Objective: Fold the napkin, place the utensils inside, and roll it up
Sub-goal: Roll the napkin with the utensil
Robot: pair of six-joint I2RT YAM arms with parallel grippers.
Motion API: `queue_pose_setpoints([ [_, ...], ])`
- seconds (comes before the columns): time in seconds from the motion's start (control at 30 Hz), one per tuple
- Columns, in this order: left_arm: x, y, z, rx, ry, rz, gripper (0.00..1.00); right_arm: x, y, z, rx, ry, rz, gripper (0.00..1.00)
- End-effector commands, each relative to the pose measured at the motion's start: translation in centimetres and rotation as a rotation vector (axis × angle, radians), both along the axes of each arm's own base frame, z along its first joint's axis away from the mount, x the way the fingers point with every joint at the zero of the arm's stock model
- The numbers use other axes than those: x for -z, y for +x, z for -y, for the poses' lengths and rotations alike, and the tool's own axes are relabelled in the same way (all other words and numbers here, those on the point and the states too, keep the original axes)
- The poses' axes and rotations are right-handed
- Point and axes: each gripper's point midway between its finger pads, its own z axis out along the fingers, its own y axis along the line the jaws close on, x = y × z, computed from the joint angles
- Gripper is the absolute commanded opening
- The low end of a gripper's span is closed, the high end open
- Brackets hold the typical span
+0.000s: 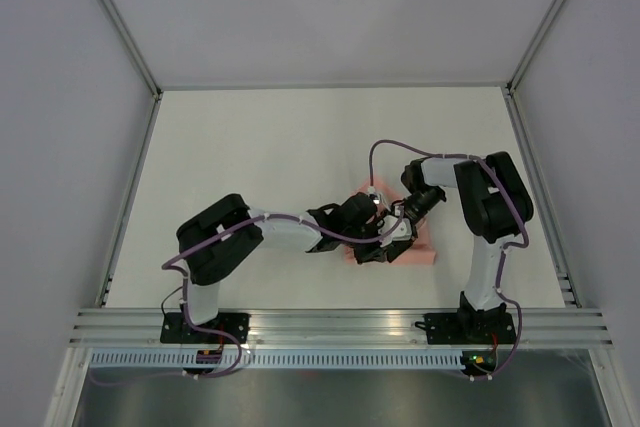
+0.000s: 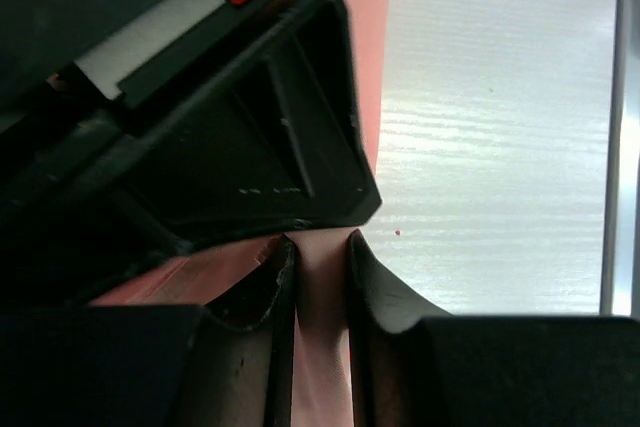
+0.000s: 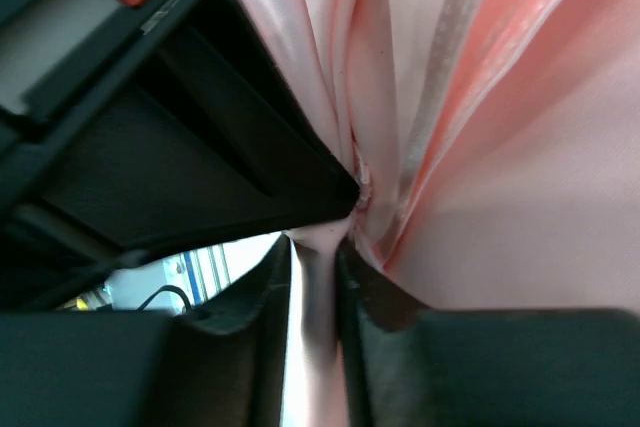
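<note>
The salmon-pink napkin [image 1: 422, 253] lies bunched on the white table, mostly covered by both grippers. My left gripper [image 1: 372, 247] reaches in from the left and is shut on a fold of the napkin [image 2: 322, 347]. My right gripper [image 1: 398, 232] reaches in from the right and is opening around a gathered fold of the napkin [image 3: 318, 277]; creased pink cloth [image 3: 520, 147] fills its view. The two grippers are nearly touching over the cloth. No utensils show in any view.
The white tabletop [image 1: 260, 147] is ringed by grey walls and metal posts. An aluminium rail [image 1: 340, 325] runs along the near edge with both arm bases. A metal edge strip [image 2: 622, 127] shows at the right of the left wrist view.
</note>
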Motion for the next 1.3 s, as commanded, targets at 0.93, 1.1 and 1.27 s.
queue_pose_setpoints([
  [0.93, 5.7, -0.5, -3.8, -0.120, 0.091, -0.849, 0.02, -8.1, 5.9, 3.6, 0.081, 0.075, 0.918, 0.67],
  [1.1, 6.2, -0.3, -4.1, -0.144, 0.086, -0.909, 0.02, -6.4, 4.0, 3.2, 0.028, 0.004, 1.032, 0.68],
  [1.27, 6.3, -0.4, -3.9, -0.143, 0.085, -0.941, 0.02, -4.3, 2.8, 1.5, -0.019, -0.020, 1.172, 0.70],
])
